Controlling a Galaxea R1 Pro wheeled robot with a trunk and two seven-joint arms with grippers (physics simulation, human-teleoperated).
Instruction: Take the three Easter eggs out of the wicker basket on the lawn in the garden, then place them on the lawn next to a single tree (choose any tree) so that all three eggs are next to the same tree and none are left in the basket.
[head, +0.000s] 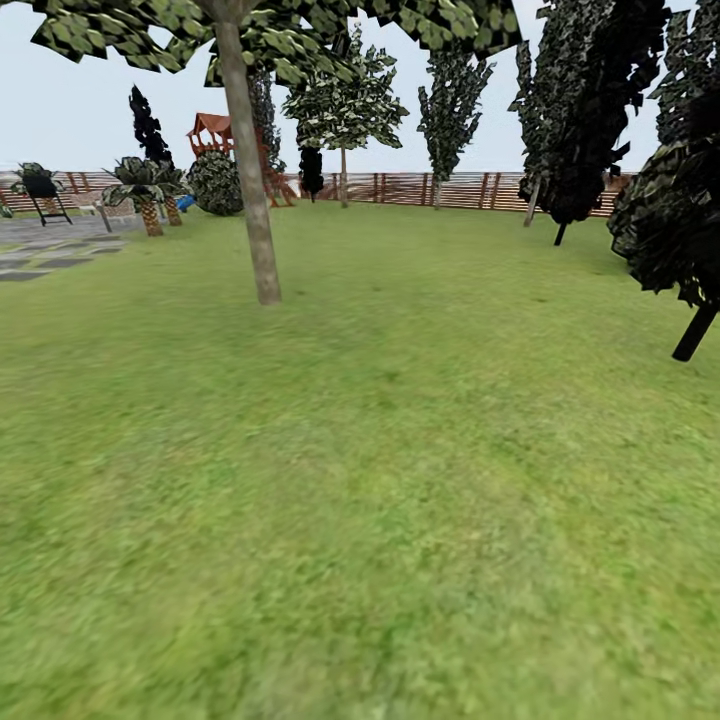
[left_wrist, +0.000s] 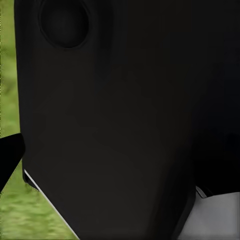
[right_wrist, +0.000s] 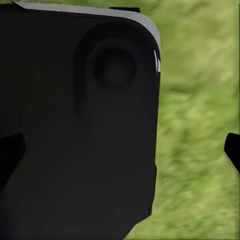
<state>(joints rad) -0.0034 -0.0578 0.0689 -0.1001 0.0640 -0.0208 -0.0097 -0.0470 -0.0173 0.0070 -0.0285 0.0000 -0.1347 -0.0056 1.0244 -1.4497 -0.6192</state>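
My right gripper (right_wrist: 120, 150) shows dark fingertips (right_wrist: 233, 150) wide apart at opposite edges of its wrist view, a black body panel and some lawn between them; my left gripper (left_wrist: 10, 160) is mostly hidden behind a black body panel (left_wrist: 115, 125), so I cannot tell its spread. Ahead on the head view, the tree (head: 250, 180) stands at eleven o'clock on the grass.

A fenced garden (head: 430, 190): lawn (head: 400, 480), tree (head: 250, 180), wooden playset (head: 215, 135) (blue slide beside it).
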